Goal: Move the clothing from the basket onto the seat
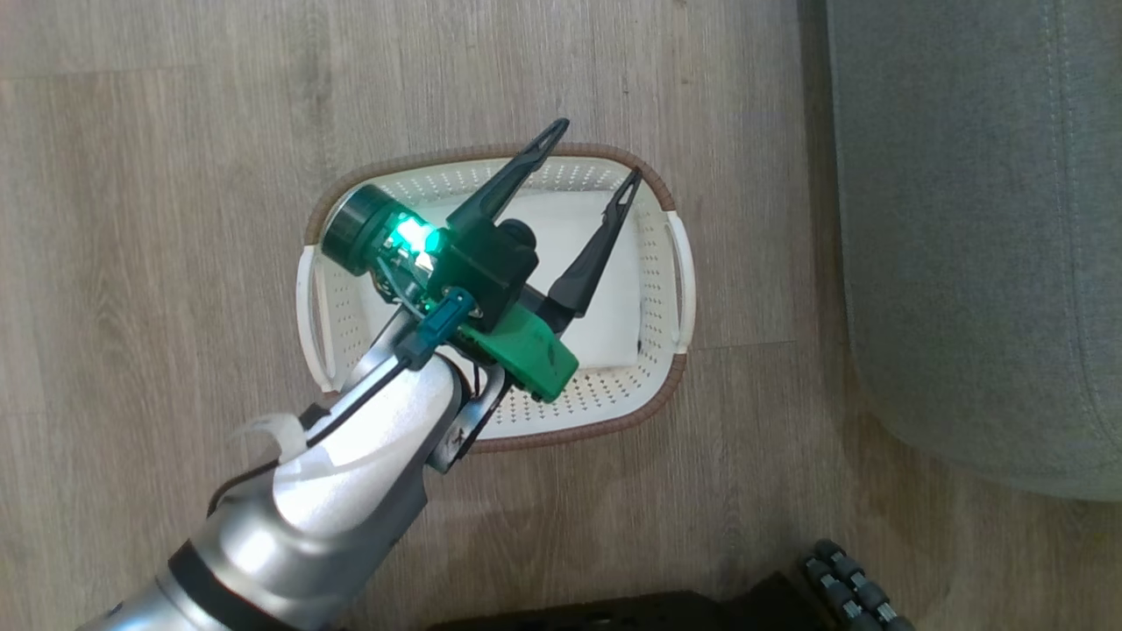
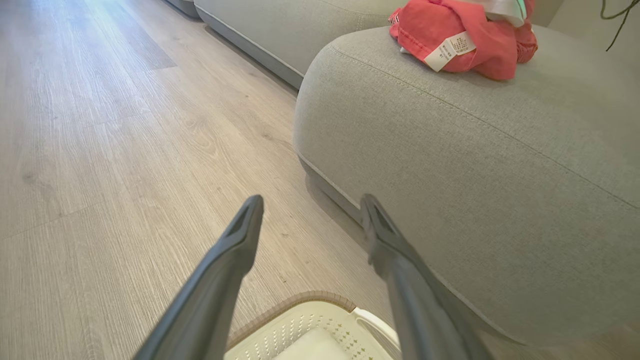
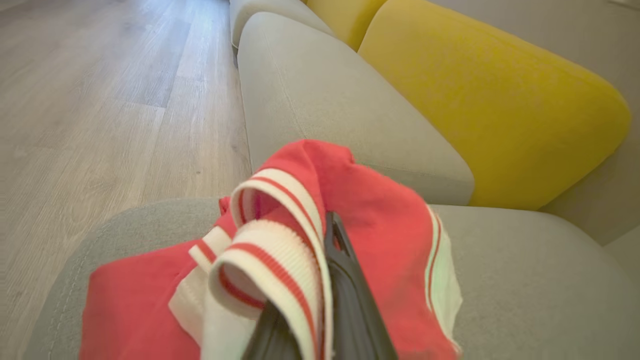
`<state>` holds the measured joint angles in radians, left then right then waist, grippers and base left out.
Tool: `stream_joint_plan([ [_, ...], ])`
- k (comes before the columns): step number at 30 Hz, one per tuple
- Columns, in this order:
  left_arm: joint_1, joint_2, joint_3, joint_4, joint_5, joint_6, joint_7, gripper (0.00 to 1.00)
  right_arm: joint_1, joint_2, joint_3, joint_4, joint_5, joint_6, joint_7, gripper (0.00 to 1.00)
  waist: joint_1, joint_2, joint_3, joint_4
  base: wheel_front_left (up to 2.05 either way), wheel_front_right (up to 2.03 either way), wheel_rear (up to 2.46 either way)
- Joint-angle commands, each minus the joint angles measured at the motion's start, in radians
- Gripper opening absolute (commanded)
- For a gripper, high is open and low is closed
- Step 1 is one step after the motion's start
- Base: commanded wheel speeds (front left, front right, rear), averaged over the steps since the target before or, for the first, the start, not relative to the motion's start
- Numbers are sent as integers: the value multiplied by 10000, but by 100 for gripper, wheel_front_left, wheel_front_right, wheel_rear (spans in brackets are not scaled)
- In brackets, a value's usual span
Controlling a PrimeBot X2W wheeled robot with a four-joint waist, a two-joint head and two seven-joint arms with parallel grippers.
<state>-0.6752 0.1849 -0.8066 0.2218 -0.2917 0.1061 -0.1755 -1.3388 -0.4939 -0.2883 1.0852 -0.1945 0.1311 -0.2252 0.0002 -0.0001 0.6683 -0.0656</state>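
Observation:
The white perforated basket (image 1: 653,386) with a brown rim stands on the wooden floor, its bare white bottom showing. My left gripper (image 1: 594,153) hovers over it, open, with nothing between the fingers; in the left wrist view the same gripper (image 2: 311,202) points past the basket's rim (image 2: 300,305) toward the grey seat (image 2: 450,175). Red clothing (image 2: 465,40) with a white label lies on top of that seat. My right gripper (image 3: 334,225) is shut on the red clothing (image 3: 385,215) with white striped trim, just above the seat (image 3: 525,280).
The seat (image 1: 973,219) fills the right side of the head view, close to the basket's right handle (image 1: 685,280). A yellow back cushion (image 3: 475,100) and another grey cushion (image 3: 320,90) lie beyond. The robot's dark base (image 1: 841,587) is at the bottom.

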Motion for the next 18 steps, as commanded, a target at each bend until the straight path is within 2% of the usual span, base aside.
stream_joint_plan([
  [1, -215, 142, 227, -433, 115, 39, 91, 100, 150, 0, -106, -129, -60, -4, -149, 0, -2, 1, 26, -24, 0, 0, 0],
  [3, -228, 185, 233, -481, 109, 67, 149, 100, 203, 141, -196, 99, -107, -4, -194, 0, -2, 1, 53, -65, 0, 0, 0],
  [4, -234, 211, 246, -506, 104, 84, 165, 100, 215, 195, -216, 172, -128, -4, -222, 4, -2, 1, 58, -94, 0, 0, 0],
  [5, -228, 245, 262, -520, 96, 103, 171, 100, 239, 275, -217, 245, -128, -4, -248, 29, -2, 1, 38, -134, 0, 0, 0],
  [6, -216, 273, 272, -529, 88, 120, 177, 100, 252, 379, -205, 347, -56, -4, -269, 49, -2, 1, 5, -167, 0, 0, 0],
  [7, -206, 292, 276, -539, 80, 135, 184, 100, 254, 475, -191, 444, 77, -4, -289, 100, -2, 1, -31, -193, 0, 0, 0],
  [13, -115, 325, 307, -567, -28, 214, 137, 100, 667, 743, 618, 672, 772, -4, -356, 100, -2, 1, -390, -463, 0, 0, 0],
  [18, 37, 325, 385, -483, -212, 279, 28, 100, 1671, 1040, 1690, -259, 1893, -4, -362, 100, -2, 1, -880, -730, 0, 0, 0],
])
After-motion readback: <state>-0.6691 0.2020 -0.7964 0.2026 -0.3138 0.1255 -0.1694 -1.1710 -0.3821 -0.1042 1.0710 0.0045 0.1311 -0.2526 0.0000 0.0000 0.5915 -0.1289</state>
